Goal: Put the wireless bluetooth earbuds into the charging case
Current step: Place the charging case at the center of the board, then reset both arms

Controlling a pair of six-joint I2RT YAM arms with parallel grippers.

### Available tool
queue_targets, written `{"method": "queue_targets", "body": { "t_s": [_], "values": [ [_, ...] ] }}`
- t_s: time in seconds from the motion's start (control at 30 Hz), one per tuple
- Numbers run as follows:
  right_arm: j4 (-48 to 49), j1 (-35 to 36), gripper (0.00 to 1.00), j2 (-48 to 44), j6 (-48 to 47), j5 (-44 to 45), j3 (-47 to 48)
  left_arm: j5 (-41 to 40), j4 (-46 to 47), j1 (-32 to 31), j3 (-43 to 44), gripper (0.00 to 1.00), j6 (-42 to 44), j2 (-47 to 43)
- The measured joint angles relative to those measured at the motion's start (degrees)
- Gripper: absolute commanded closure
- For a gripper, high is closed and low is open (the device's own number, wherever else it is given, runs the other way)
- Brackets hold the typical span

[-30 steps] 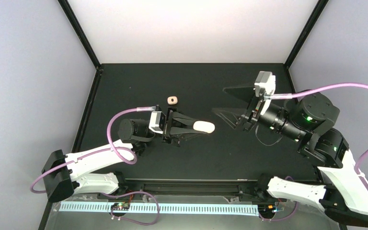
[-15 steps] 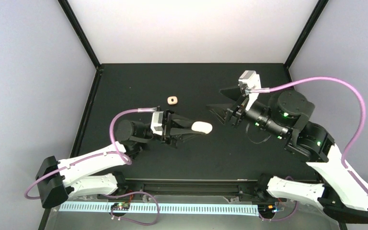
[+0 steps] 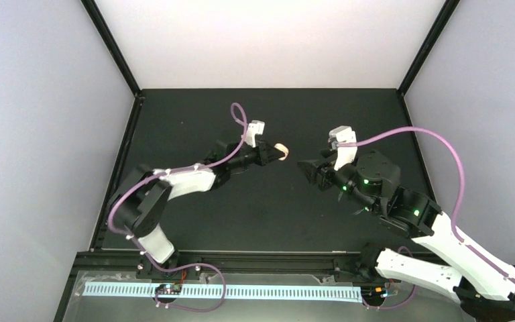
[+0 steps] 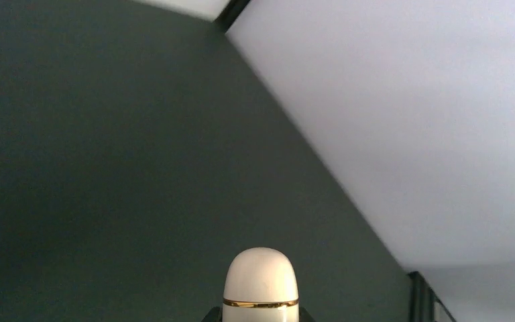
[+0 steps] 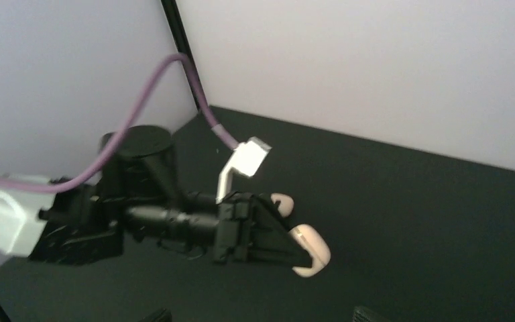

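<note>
The charging case (image 3: 281, 148) is up off the table, between the two arms. The left gripper (image 3: 275, 151) is closed tight on it. The left wrist camera shows the case close up (image 4: 261, 285): it is cream and round on top, with a thin gold ring around it. The gripper holding it is cut off at the bottom of that view. The right wrist camera sees the case from the side (image 5: 310, 249), sticking out past the black left gripper (image 5: 287, 245). The lid looks closed.

Only the right wrist camera shows a small cream lump (image 5: 282, 202) just behind the left gripper. It may be an earbud, but it is too small and blurry to be sure. From above, the left arm covers that spot.

The right gripper (image 3: 304, 166) points at the case and is near it, not touching. Its two fingertips (image 5: 155, 313) peek in at the bottom of its own camera, far apart, with nothing in between.

The table (image 3: 275, 215) is black. A purple cable (image 3: 238, 117) loops over the left arm.
</note>
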Motion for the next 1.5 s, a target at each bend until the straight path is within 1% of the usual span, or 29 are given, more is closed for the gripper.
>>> {"method": "queue_targets", "body": {
  "t_s": [0.17, 0.3, 0.4, 0.6, 0.77, 0.83, 1.03, 1.07, 1.17, 1.2, 1.33, 1.4, 1.43, 1.47, 1.5],
  "values": [
    [-0.24, 0.00, 0.31, -0.02, 1.51, -0.04, -3.65, 0.22, -4.57, 2.29, 8.41, 0.98, -2.64, 14.62],
    [-0.20, 0.00, 0.30, -0.90, 1.90, 0.09, -4.44, 0.13, -6.82, 3.76, 14.86, 0.98, -3.67, 22.25],
    [-0.20, 0.00, 0.30, -1.79, 1.92, 0.39, -4.52, -0.09, -8.35, 4.55, 17.70, 0.98, -3.93, 25.49],
    [-0.20, 0.00, 0.30, -2.32, 1.86, 1.27, -4.52, -1.16, -11.82, 5.14, 20.63, 0.86, -3.98, 29.00],
    [-0.17, 0.00, 0.30, -2.03, 1.33, 1.42, -4.52, -2.73, -15.17, 5.22, 20.96, 0.80, -3.65, 30.12],
    [-0.17, 0.00, 0.30, -1.92, 1.18, 1.44, -4.52, -3.06, -16.26, 5.22, 21.35, 0.74, -3.63, 30.51],
    [-0.26, 0.00, 0.30, -1.62, 0.76, 2.21, -4.20, -4.13, -18.27, 5.18, 23.06, 0.40, -2.95, 30.51],
    [-0.33, 0.00, 0.30, -1.62, 0.68, 2.45, -4.07, -4.31, -18.29, 5.16, 23.26, 0.33, -2.93, 30.49],
    [-0.37, 0.00, 0.30, -1.66, 0.37, 2.69, -3.85, -4.81, -18.10, 5.16, 23.06, 0.04, -2.45, 29.73],
    [-0.39, 0.00, 0.30, -1.68, 0.31, 2.75, -3.82, -5.05, -17.73, 5.16, 22.40, 0.02, -2.47, 29.03],
    [-0.44, 0.00, 0.29, -1.70, 0.04, 2.84, -3.82, -7.74, -18.18, 5.33, 17.14, 0.01, -1.90, 24.13],
    [-0.39, 0.00, 0.27, -1.75, -0.11, 2.86, -3.82, -9.16, -19.34, 5.55, 13.79, 0.01, -1.70, 20.98],
    [-0.37, 0.00, 0.24, -1.81, -0.15, 2.86, -3.82, -9.97, -20.31, 5.60, 12.11, 0.01, -1.62, 19.23],
    [-0.33, 0.00, 0.15, -1.95, -0.28, 2.89, -3.82, -10.67, -21.86, 5.66, 10.56, 0.01, -1.44, 17.38],
    [-0.22, 0.00, 0.09, -2.08, -0.42, 2.95, -3.82, -11.52, -23.89, 5.66, 9.07, 0.01, -1.31, 15.39]
  ]
}}
